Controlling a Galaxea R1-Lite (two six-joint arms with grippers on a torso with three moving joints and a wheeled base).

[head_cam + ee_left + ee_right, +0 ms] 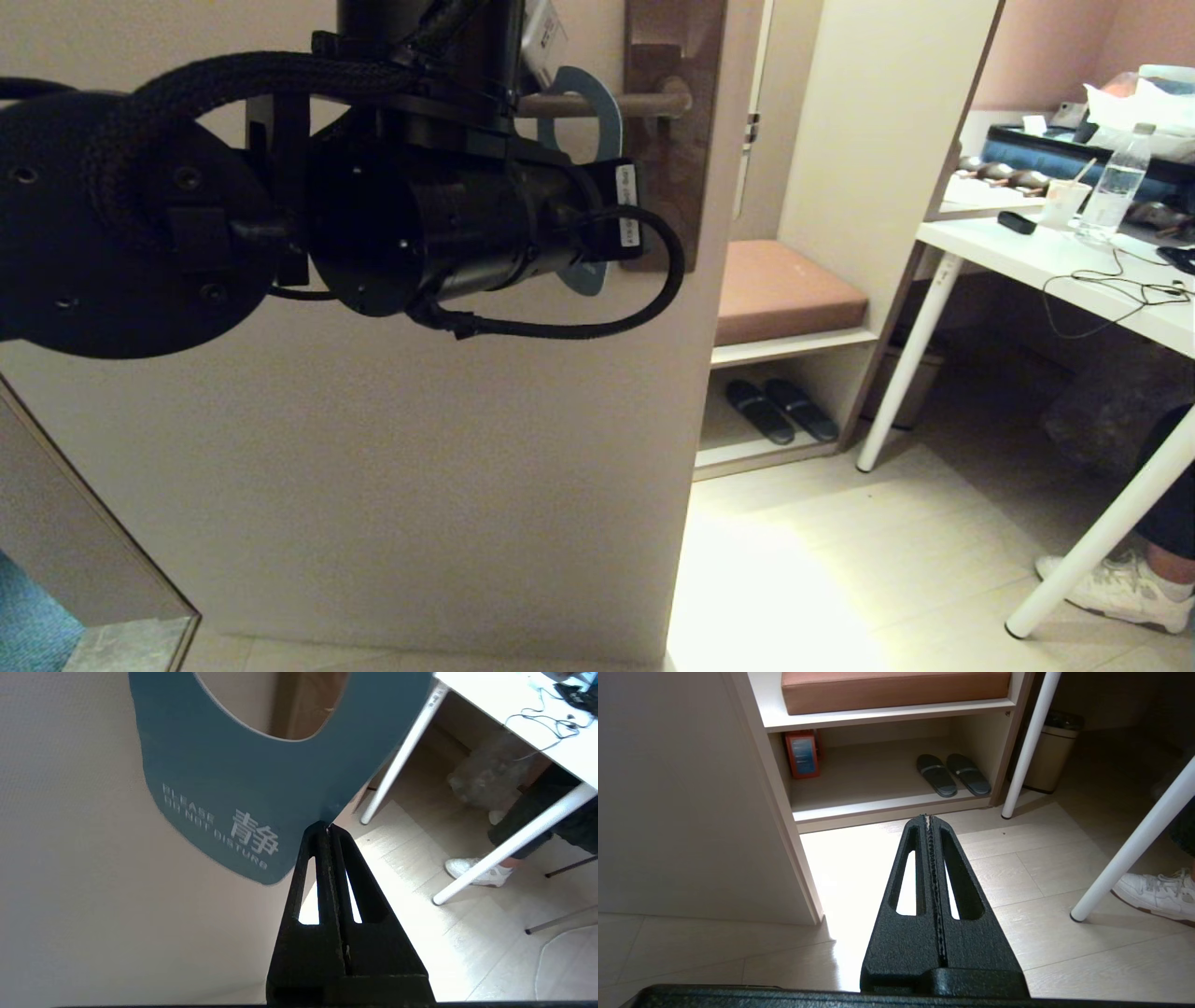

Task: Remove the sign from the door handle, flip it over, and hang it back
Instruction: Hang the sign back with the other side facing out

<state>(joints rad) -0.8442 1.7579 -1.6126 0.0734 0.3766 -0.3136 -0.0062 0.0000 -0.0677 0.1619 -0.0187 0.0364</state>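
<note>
Hangs on the door handle, the sign, with the lever passing through its round hole and the card standing out at an angle from the pale door. Shows, in the left wrist view, a slate-blue face with white lettering reading "PLEASE DO NOT DISTURB" beside two large Chinese characters, and a rounded end. Mostly covered in the head view by the left arm, which fills the frame from about 9 o'clock to the centre; only the blue ring around the lever and a sliver of the card's lower end at about 6 o'clock of the handle peek out. Mounted on a tall dark brown plate, the slim bronze lever.

Left gripper: jaws pressed together, pinching the sign's edge close to the rounded end.

Right gripper: jaws pressed together on nothing, pointing nearly level over the pale floor near a shelf with dark slippers and a brown cushion above.

At about 3 o'clock in the head view, a white table with a water bottle and a cup.
</note>
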